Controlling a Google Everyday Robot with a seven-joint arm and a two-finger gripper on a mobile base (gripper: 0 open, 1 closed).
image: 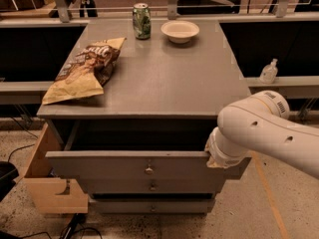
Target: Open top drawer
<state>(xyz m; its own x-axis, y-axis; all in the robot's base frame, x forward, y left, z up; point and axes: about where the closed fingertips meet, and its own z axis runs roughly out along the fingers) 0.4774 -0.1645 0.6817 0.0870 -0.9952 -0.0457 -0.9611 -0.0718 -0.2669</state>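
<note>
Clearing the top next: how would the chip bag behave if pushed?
The chip bag looks crumpled, so probably light and floppy. Lying flat, it should slide, not roll. The gripper sits at the right end of the top drawer.

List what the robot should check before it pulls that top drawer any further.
1. The top drawer is partway out, with a dark gap above its front: ok.
2. The claw is at the drawer front's right end, on its top edge. Its hold on the drawer: ok.
3. The knob is bare, with nothing on it: ok.
4. The bag, can and bowl are all on the top, none over the front edge: ok.
5. The box juts out at the left. Whether it rubs the drawer: cannot tell.
</note>
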